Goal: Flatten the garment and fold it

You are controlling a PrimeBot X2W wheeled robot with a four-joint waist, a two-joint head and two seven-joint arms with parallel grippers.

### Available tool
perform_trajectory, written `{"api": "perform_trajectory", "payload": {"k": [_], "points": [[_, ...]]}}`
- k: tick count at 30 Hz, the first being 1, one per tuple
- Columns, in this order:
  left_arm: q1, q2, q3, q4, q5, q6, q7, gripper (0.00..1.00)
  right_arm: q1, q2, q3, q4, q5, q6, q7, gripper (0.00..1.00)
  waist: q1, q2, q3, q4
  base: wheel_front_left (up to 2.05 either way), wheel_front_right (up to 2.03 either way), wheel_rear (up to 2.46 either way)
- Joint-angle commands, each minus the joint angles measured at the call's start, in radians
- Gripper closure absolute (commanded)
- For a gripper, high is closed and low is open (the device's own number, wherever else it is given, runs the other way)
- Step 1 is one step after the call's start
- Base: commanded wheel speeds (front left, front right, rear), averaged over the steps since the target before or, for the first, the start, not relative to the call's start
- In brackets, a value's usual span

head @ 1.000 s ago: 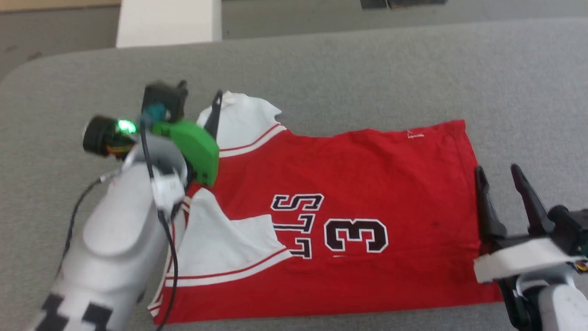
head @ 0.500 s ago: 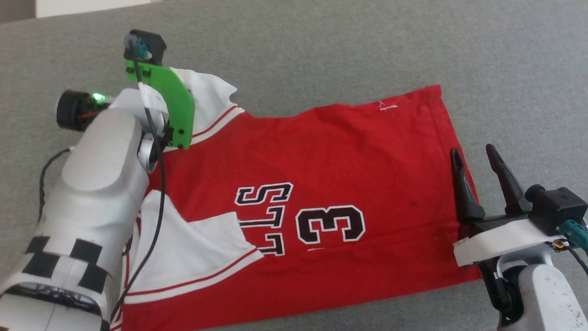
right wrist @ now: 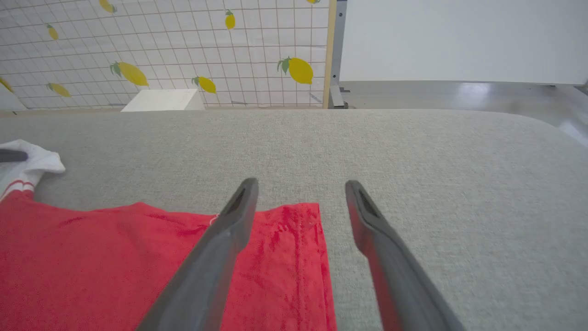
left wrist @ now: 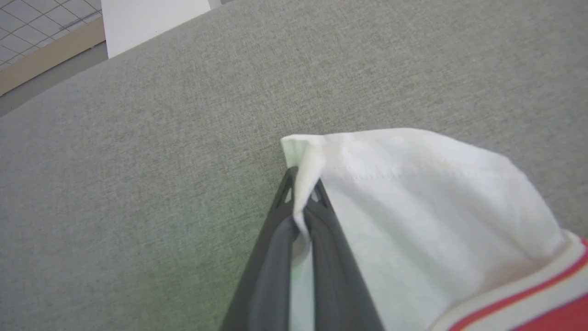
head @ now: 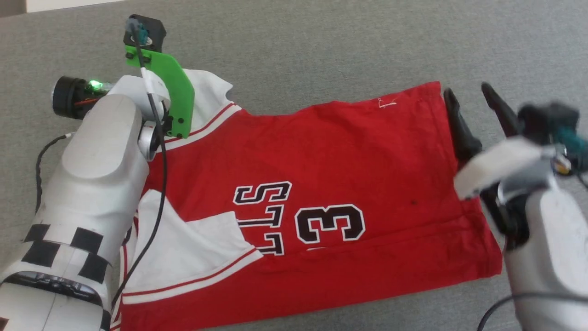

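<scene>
The garment (head: 321, 156), a red jersey with black lettering and a number 3, lies chest up across the grey table. Its near white sleeve (head: 193, 248) is folded over the chest. In the left wrist view my left gripper (left wrist: 303, 188) is shut on the edge of the far white sleeve (left wrist: 413, 207), with cloth pinched between its fingers. In the head view the green wrist bracket (head: 177, 99) hides those fingers. My right gripper (head: 468, 99) stands open just above the far corner of the hem (right wrist: 312, 216), one finger over the red cloth and the other over bare table.
The grey padded table (head: 321, 46) stretches well beyond the jersey on the far side and to the right. Past its far edge stand a white box (right wrist: 161, 100) and a lemon-patterned tiled wall (right wrist: 183, 46). A black cable (head: 154, 220) hangs along my left forearm.
My left gripper has closed on the far sleeve's edge. My right gripper has moved along the hem towards its far corner, still open. The camera tilted down early on.
</scene>
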Motion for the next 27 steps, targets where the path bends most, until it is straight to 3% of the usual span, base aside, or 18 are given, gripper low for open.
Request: {"api": "perform_trajectory", "payload": {"k": [1, 12, 13, 14, 15, 16, 17, 18, 23, 27], "points": [[-0.001, -0.007, -0.003, -0.002, -0.008, -0.010, -0.011, 1.00, -0.055, -0.003, -0.012, 0.041, -0.005, -0.001, 0.059, 0.00, -0.0001, 0.0000, -0.003, 0.015, 0.00, 0.00, 0.00], [-0.023, -0.038, -0.026, -0.018, -0.021, -0.050, -0.039, 1.00, -0.367, 0.012, -0.106, 0.384, -0.088, -0.001, 0.598, 0.00, -0.0001, 0.0000, 0.026, 0.073, 0.00, 0.00, 0.00], [-0.026, -0.040, -0.027, -0.019, -0.023, -0.053, -0.043, 1.00, -0.385, 0.012, -0.107, 0.404, -0.102, -0.001, 0.647, 0.13, -0.0001, 0.0000, 0.029, 0.076, 0.00, 0.00, 0.00], [-0.027, -0.041, -0.028, -0.020, -0.023, -0.055, -0.047, 1.00, -0.397, 0.011, -0.104, 0.418, -0.115, -0.001, 0.685, 0.51, -0.0001, 0.0000, 0.032, 0.078, 0.00, 0.00, 0.00], [-0.029, -0.043, -0.030, -0.021, -0.024, -0.057, -0.052, 1.00, -0.410, 0.007, -0.095, 0.430, -0.134, -0.001, 0.727, 0.60, -0.0001, 0.0000, 0.034, 0.080, 0.00, 0.00, 0.00], [-0.030, -0.045, -0.031, -0.022, -0.026, -0.058, -0.056, 1.00, -0.419, 0.003, -0.087, 0.437, -0.151, -0.001, 0.763, 0.76, -0.0001, 0.0000, 0.035, 0.081, 0.00, 0.00, 0.00], [-0.031, -0.046, -0.032, -0.022, -0.027, -0.060, -0.059, 1.00, -0.425, 0.001, -0.082, 0.438, -0.162, -0.001, 0.782, 0.82, -0.0001, 0.0000, 0.036, 0.082, 0.00, 0.00, 0.00], [-0.032, -0.047, -0.032, -0.023, -0.029, -0.062, -0.064, 1.00, -0.431, 0.001, -0.080, 0.436, -0.170, -0.001, 0.797, 1.00, -0.0001, 0.0000, 0.038, 0.083, 0.00, 0.00, 0.00], [-0.042, -0.036, -0.033, -0.042, -0.021, -0.067, -0.137, 1.00, -0.442, 0.000, -0.075, 0.413, -0.172, -0.001, 0.788, 1.00, -0.0001, 0.0000, 0.041, 0.082, 0.00, 0.00, 0.00], [-0.054, -0.015, -0.029, -0.061, 0.004, -0.053, -0.263, 1.00, -0.429, 0.001, -0.072, 0.384, -0.155, -0.001, 0.698, 1.00, -0.0001, 0.0000, 0.039, 0.081, 0.00, 0.00, 0.00]]}}
